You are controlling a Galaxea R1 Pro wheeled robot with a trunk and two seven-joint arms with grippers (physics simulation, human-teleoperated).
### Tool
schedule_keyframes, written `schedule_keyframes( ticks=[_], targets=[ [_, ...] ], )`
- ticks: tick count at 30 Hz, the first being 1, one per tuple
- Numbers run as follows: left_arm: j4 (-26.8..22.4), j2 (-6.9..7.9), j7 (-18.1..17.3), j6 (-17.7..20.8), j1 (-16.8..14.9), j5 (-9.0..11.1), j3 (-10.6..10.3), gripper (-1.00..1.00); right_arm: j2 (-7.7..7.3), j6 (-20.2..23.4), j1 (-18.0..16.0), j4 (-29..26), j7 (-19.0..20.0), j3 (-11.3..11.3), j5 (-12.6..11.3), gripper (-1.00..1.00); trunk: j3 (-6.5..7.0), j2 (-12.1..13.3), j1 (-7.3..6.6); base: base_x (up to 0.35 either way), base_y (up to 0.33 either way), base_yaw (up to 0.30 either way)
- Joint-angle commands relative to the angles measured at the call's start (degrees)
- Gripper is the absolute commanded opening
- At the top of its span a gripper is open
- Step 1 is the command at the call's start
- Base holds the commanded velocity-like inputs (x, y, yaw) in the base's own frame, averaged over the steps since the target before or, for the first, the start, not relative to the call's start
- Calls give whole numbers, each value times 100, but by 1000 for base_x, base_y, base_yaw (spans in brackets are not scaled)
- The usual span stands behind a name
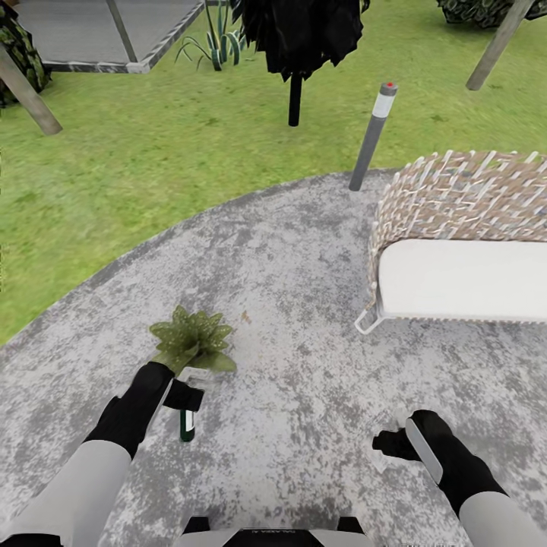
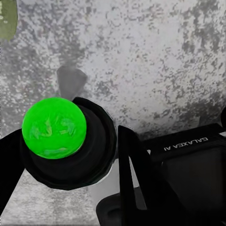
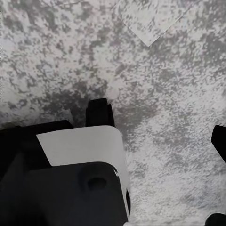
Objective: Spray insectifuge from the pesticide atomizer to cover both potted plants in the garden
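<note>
- Nearest the head camera, the robot's base edge (image 1: 273,532) sits at the bottom of the frame, with both grey-sleeved arms reaching forward over the patio (image 1: 304,251).
- Left gripper (image 1: 184,396) is pinched on the atomizer (image 1: 187,424), which hangs bottom-down just above the stone; its dark green body and white label show below the black fingers.
- From the left wrist, the atomizer's bright green end (image 2: 54,127) sits in a black collar between the fingers (image 2: 136,174), over mottled stone.
- One potted plant (image 1: 192,339) stands on the patio just beyond the left gripper, its speckled leaves close to the bottle; its pot is hidden by the leaves.
- Right gripper (image 1: 391,443) hovers low over bare stone, well apart from the bottle; whether its claw is spread or pressed together I cannot tell.
- Wicker seat (image 1: 456,197) with a white cushion stands at the right on the patio.
- Grey bollard lamp (image 1: 374,135) rises at the patio's edge, with lawn (image 1: 152,152) behind.
- An agave (image 1: 216,38) grows far back on the grass.
</note>
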Motion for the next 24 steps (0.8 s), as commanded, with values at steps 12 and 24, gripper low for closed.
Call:
schedule_keyframes(
  ticks=[12,24],
  targets=[
    [-6,1,-45,11,-2,-63,-7,-100,5,18,-2,-8,-57,33,-61,100,55,-3,-2,-177,260,107],
    [-6,7,-45,13,-2,-62,-8,-100,-6,18,-2,-8,-57,25,-61,100,138,-3,-2,-3,341,95]
  ],
)
